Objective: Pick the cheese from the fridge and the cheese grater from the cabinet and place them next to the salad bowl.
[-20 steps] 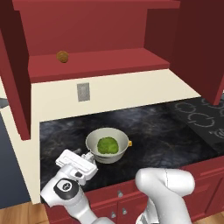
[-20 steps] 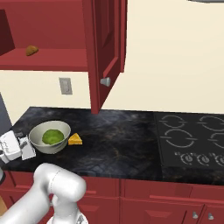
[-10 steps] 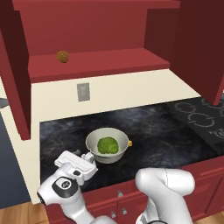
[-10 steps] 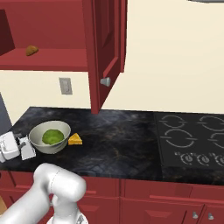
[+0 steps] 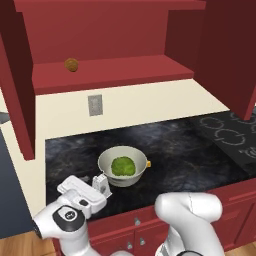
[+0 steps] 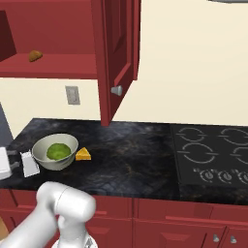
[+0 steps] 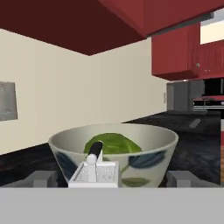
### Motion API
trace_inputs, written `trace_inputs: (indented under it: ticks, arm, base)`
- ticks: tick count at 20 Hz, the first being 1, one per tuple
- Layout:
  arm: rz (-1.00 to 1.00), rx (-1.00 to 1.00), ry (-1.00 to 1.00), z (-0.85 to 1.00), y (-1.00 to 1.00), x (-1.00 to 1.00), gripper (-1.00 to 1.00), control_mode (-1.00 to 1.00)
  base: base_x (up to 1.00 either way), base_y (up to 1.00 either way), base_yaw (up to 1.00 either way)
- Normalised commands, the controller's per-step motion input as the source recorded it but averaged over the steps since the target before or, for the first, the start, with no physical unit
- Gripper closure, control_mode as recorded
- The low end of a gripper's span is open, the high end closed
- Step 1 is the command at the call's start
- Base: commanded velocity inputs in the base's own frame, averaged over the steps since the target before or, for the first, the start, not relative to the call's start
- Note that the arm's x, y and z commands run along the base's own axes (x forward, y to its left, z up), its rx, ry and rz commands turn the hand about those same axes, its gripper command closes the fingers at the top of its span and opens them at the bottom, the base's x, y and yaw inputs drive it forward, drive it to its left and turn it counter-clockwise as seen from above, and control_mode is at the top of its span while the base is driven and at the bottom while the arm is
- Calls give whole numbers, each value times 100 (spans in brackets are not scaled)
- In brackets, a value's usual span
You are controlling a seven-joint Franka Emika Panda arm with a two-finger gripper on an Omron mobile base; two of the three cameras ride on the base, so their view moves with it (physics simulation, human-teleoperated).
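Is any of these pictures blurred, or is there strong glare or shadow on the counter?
Left base view: sharp, even light, no glare on the counter. Right base view: the same, the cheese crisp. Hand view: the cheese grater looks coarse and blocky, the salad bowl softly shaded.

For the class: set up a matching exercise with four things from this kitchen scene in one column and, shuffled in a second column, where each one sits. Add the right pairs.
Things:
1. cheese
2. grater
3. brown ball
4. lettuce

Places:
A. on the cabinet shelf
B. inside the bowl
C. on the counter, on the bowl's stove side
D. on the counter, between the bowl and the open gripper

Pairs: 1-C, 2-D, 3-A, 4-B
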Motion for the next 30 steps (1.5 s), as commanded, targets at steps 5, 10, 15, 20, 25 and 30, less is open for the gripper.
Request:
trace_inputs:
  ticks: [5, 10, 15, 20, 25, 30]
  arm:
    - [0, 27, 0, 42, 0, -39, -100, -100]
    - [0, 41, 8, 24, 0, -20, -100, -100]
    - [9, 39, 2, -5, 0, -18, -100, -100]
    - [14, 59, 14, 0, -6, -14, -100, -100]
    - [20, 55, 18, 13, -7, -7, -100, -100]
    - [7, 29, 22, 64, -7, -7, -100, -100]
  base:
    - [0, 0, 0]
    - [0, 0, 0]
    - [0, 0, 0]
    - [0, 0, 0]
    - [0, 0, 0]
    - [0, 0, 0]
